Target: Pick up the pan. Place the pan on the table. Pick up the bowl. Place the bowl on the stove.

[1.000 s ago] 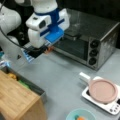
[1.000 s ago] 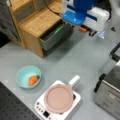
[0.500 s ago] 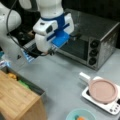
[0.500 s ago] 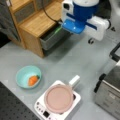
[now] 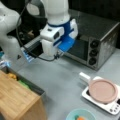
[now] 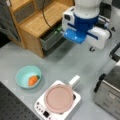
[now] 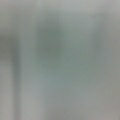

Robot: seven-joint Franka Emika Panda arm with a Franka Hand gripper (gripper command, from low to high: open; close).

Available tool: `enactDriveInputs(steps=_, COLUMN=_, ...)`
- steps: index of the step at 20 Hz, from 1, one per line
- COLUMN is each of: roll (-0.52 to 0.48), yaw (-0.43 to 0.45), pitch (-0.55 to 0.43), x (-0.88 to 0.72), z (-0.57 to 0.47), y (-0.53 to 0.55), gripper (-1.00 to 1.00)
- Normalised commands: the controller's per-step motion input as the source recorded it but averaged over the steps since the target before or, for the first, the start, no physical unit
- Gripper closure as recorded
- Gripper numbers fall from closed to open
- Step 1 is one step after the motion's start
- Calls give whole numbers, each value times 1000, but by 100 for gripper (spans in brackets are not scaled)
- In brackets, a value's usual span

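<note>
Both pan (image 6: 59,98) and stove (image 6: 41,109) unmoved — arm shifted

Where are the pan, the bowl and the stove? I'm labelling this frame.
pan (image 6: 59,98): a front view, middle of its pink face.
bowl (image 6: 23,74): a front view, teal inner wall.
stove (image 6: 41,110): a front view, white button corner.
</note>
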Motion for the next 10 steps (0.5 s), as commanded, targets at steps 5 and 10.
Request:
enactDriveInputs(steps=5, roll=63, yaw=-94, pitch=81, x=281, z=-48, y=126, gripper=-100)
enactDriveInputs(steps=10, roll=59, yaw=-137, pitch=84, x=310, z=-46, y=138, gripper=-100)
